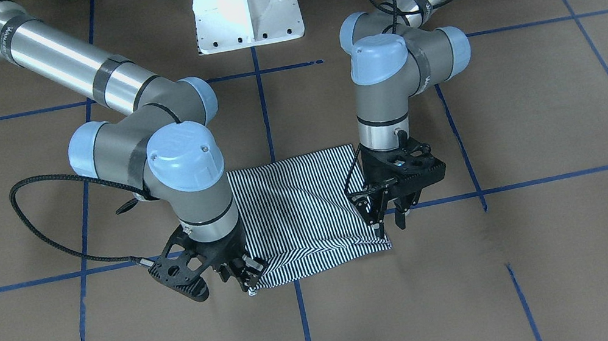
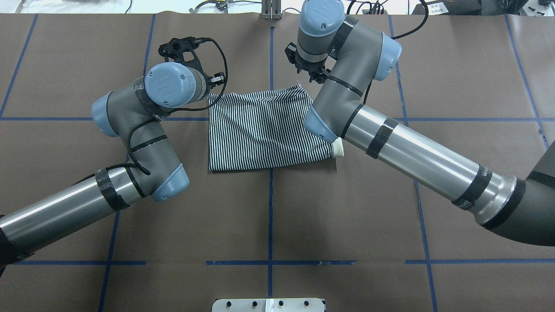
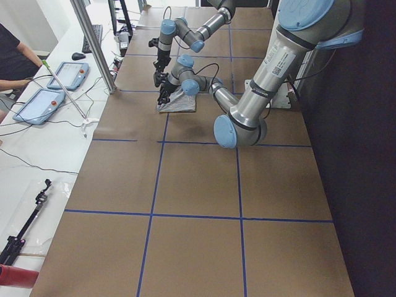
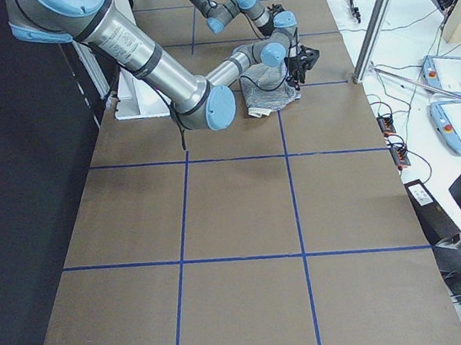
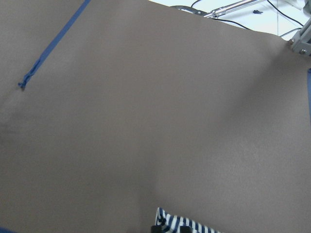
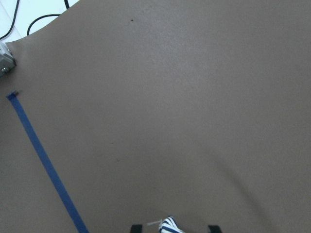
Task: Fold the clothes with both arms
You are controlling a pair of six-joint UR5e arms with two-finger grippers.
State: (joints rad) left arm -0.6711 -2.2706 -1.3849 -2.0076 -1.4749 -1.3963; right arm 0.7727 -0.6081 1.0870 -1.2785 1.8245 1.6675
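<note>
The striped polo shirt (image 1: pixel 299 214) lies folded into a rough rectangle on the brown table, with a diagonal ridge near its front edge. It also shows in the overhead view (image 2: pixel 260 134), where a bit of cream collar (image 2: pixel 339 149) pokes out beside the right arm. My left gripper (image 1: pixel 390 224) stands tilted at one far corner with its fingers apart; the shirt corner (image 5: pixel 182 226) shows at its fingertips. My right gripper (image 1: pixel 245 279) is at the other far corner. Its fingertips (image 6: pixel 136 227) stand apart either side of the shirt corner (image 6: pixel 169 226) without touching it.
The white pedestal base (image 1: pixel 246 7) stands behind the shirt. Blue tape lines (image 2: pixel 271 208) grid the brown table. A metal post (image 2: pixel 271 8) stands at the far edge. A bench with tablets (image 3: pixel 37 105) and a seated person lies beyond that edge.
</note>
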